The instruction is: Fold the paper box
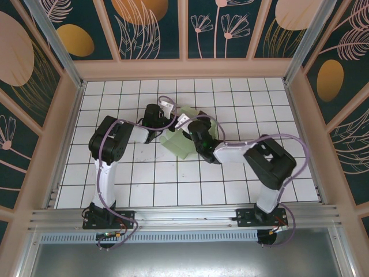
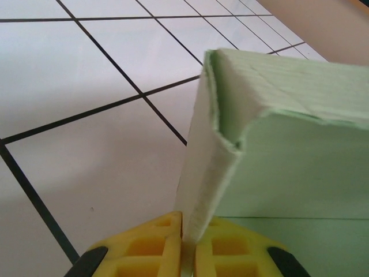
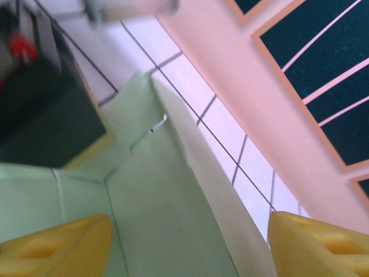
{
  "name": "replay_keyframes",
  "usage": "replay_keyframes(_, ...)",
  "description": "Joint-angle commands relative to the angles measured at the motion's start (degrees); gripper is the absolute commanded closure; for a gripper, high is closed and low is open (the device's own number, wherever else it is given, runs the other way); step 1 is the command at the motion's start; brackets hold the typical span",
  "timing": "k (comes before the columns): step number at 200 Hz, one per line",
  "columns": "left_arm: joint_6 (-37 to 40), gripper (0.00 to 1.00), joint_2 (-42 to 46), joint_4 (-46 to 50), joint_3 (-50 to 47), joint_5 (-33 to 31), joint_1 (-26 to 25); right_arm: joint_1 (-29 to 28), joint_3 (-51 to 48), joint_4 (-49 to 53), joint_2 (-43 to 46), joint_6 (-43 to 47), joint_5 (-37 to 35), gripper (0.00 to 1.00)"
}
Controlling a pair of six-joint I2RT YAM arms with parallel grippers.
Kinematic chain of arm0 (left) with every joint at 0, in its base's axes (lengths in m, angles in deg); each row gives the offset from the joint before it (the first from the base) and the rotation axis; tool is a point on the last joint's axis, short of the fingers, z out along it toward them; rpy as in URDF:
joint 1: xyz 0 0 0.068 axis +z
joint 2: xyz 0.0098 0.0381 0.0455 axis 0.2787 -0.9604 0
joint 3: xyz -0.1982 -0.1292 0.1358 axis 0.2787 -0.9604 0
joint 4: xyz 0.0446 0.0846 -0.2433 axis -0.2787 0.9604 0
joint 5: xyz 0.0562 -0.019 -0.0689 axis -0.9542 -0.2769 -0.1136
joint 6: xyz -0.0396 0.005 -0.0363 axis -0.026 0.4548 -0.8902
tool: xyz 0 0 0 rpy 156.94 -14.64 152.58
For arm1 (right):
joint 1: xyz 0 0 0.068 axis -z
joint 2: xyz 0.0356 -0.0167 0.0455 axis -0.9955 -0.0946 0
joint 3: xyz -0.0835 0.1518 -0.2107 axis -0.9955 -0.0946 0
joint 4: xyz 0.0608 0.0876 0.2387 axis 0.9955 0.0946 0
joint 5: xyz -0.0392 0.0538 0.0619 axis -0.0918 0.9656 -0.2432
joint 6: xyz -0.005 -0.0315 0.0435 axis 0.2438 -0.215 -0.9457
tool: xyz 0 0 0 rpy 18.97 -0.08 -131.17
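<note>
The overhead view is bright and evenly lit from above, with only faint, soft shadows on the white worktop; the corner posts splay outward with the wide lens. In the left wrist view the worktop glares almost white and the paper box looks soft up close. The right wrist view is smeared throughout, the yellow fingers of the right hand out of focus.

Mint card on a white grid

The paper box is pale mint green; the table is white tile ruled with thin black lines. At 12 o'clock the walls are dark teal with orange discs and pale line-drawn leaves, framed in peach. The fingers are yellow.
</note>
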Motion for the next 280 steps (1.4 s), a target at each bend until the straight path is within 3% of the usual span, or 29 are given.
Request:
replay_keyframes(1, 0.4, 0.9, -0.1, -0.3, -0.7, 1.1, -0.2, 0.5, 0.6, 9.2, 5.5, -15.4, 10.6, 0.26)
replay_keyframes(42, 1.1, 0.95, 0.8, -0.3, -1.6, -0.1, -0.2, 3.4, -1.5, 7.0, 11.3, -29.4, 24.5, 0.25)
replay_keyframes(85, 4.1, 0.95, 4.4, 0.0, -4.8, -4.1, -0.2, 12.2, -6.7, -3.1, 16.3, -46.0, 40.8, 0.25)
replay_keyframes(150, 7.9, 0.93, 7.7, -2.4, -11.1, -9.6, -0.2, 18.6, -3.4, -2.1, 16.8, -57.5, 49.5, 0.25)
replay_keyframes(206, 12.8, 0.96, 11.3, -10.7, -20.3, -10.9, -0.2, 19.7, 16.5, 23.1, 2.7, -62.0, 56.1, 0.29)
replay_keyframes(280, 16.0, 0.93, 14.9, -9.3, -26.5, -15.7, -3.4, 16.5, 24.3, 23.1, -10.6, -67.1, 61.1, 0.32)
